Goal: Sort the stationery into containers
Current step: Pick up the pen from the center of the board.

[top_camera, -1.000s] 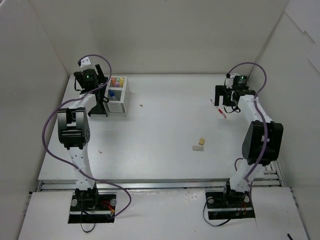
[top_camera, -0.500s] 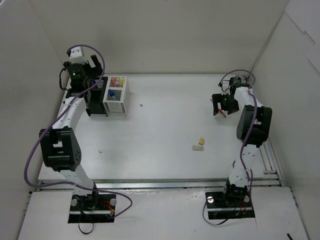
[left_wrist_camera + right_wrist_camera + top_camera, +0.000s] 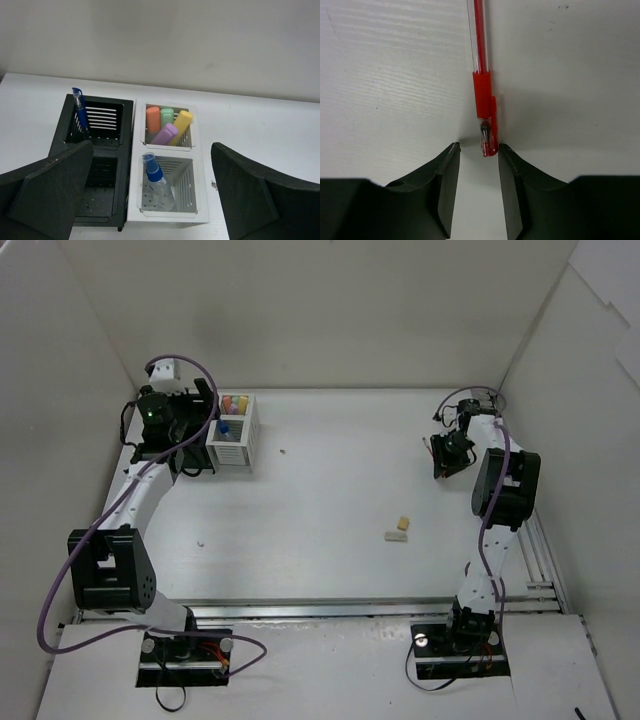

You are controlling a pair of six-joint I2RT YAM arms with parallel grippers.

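Observation:
My left gripper (image 3: 150, 150) hangs wide open above the containers, holding nothing. The black container (image 3: 100, 150) has a blue pen (image 3: 80, 107) standing in its far compartment. The white container (image 3: 175, 151) holds orange (image 3: 152, 119), green (image 3: 167, 116), yellow (image 3: 181, 125) and pink (image 3: 165, 134) highlighters at the back, and a blue-capped clear bottle (image 3: 152, 170) in front. Far right, my right gripper (image 3: 479, 150) is down at the table. Its jaws stand narrowly apart around the cap end of a red pen (image 3: 482, 65) lying flat, with a gap left of the pen. Two beige erasers (image 3: 400, 529) lie mid-table.
In the top view the containers (image 3: 235, 435) stand at the table's back left and my right gripper (image 3: 442, 453) is near the right wall. White enclosure walls close in the table on three sides. Small specks (image 3: 282, 451) lie on the surface.
The right gripper has dropped onto the red pen and its jaws have narrowed from wide open. The left arm shifted near the containers and its jaws opened fully.

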